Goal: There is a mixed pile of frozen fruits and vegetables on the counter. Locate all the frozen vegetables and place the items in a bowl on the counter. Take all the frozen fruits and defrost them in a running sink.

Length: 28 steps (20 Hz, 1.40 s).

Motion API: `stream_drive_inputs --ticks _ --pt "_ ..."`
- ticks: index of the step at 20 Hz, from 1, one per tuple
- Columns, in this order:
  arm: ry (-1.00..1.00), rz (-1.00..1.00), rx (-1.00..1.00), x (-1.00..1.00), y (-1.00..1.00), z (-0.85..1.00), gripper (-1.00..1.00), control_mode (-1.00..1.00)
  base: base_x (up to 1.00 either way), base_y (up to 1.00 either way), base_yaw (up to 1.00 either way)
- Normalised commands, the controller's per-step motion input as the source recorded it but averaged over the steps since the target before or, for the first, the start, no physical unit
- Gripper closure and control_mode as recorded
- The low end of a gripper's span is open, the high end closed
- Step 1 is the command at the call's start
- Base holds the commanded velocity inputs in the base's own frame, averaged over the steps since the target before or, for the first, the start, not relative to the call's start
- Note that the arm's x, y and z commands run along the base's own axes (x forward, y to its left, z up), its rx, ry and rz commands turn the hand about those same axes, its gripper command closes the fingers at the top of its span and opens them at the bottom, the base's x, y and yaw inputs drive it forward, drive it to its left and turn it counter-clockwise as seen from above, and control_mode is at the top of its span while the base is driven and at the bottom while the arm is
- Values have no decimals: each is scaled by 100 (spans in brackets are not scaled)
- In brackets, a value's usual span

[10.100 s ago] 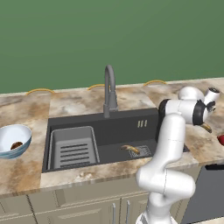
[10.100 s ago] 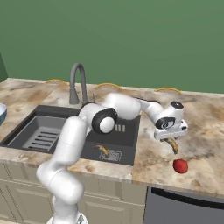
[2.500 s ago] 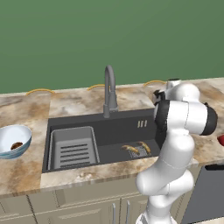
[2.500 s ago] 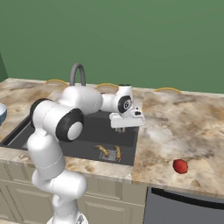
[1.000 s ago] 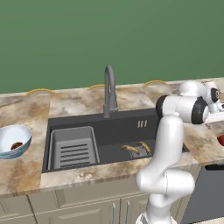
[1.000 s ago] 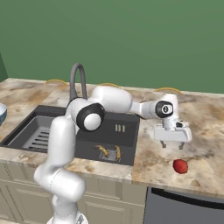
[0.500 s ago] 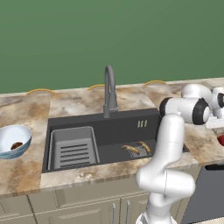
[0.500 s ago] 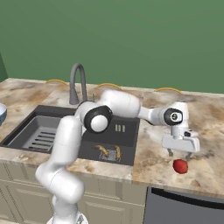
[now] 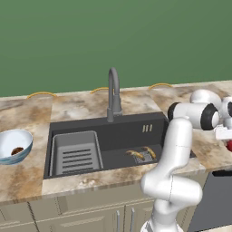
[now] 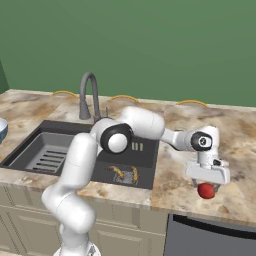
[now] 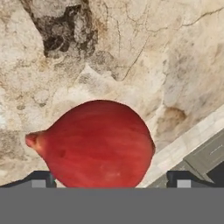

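The red piece of the frozen vegetables (image 11: 98, 144) lies on the marbled counter (image 10: 175, 187) right of the sink (image 9: 122, 131), near the front edge; it also shows in the base views (image 10: 206, 190) (image 9: 229, 145). My gripper (image 10: 207, 183) (image 11: 109, 181) hangs just above it, open, a dark fingertip (image 11: 179, 179) on each side. Two bananas, the frozen fruits (image 9: 141, 154) (image 10: 125, 174), lie in the sink. The pale-blue bowl (image 9: 7, 140) at far left holds the brown lump (image 9: 17, 150).
A tall grey faucet (image 9: 113, 93) (image 10: 89, 95) stands behind the basin, and a slotted rack (image 9: 76, 154) fills its left half. A dark appliance front (image 10: 210, 235) sits under the counter below the red piece. A green wall backs the counter.
A second banana has come to lie in the sink. Over the last second the arm has swung right and lowered the open gripper over the red piece.
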Motion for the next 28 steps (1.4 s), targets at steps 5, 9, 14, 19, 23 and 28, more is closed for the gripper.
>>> stream_drive_inputs --ticks 5,9,14,19,23,28 --pt "6 0 4 -7 0 -28 -100 -100 0 0 0" --pt "7 0 4 -2 0 -32 -100 -100 0 0 0" --pt "7 0 5 0 7 -38 100 -100 0 0 0" --pt "2 0 0 -4 10 -10 100 -100 0 0 0" --pt "-4 0 0 -25 26 25 100 -100 0 0 0" --pt "-6 8 0 -18 62 70 100 -100 0 0 0"
